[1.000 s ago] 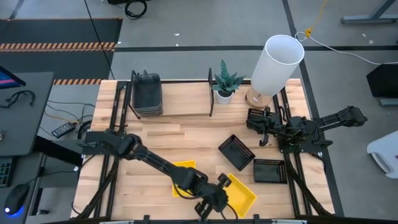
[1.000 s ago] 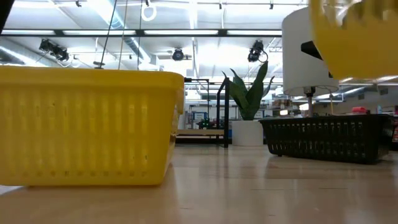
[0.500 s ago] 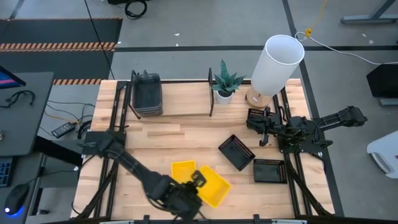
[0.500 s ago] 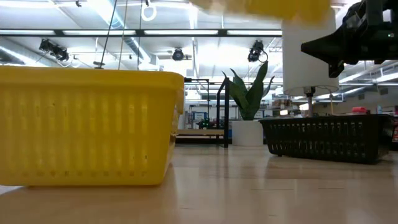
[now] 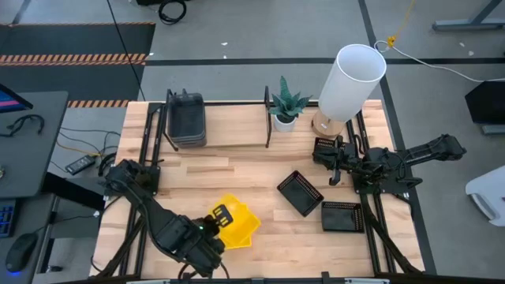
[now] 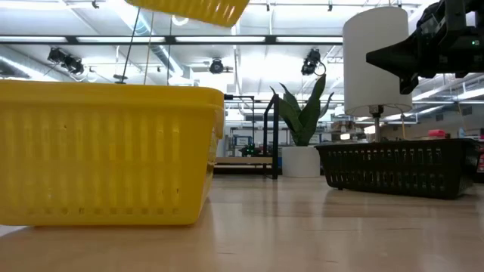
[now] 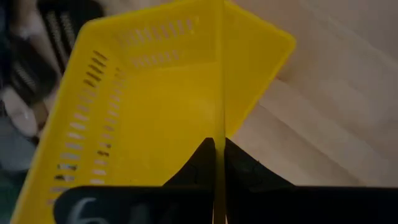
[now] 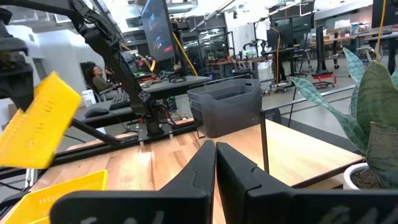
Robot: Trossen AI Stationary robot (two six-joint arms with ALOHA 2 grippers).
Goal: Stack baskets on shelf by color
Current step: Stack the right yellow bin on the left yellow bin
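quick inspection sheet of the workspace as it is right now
surface: wooden tabletop, bare toward the middle.
job's things: grey baskets stacked on the shelf; one yellow basket lifted above another yellow basket on the table; three black mesh baskets on the right side.
clutter: potted plant and white lamp at the shelf's right end.
grippers: left tool shut on the lifted yellow basket's wall; right tool shut, empty, near the lamp.
cables: loose cables left of the table.
surroundings: person seated beyond the table.
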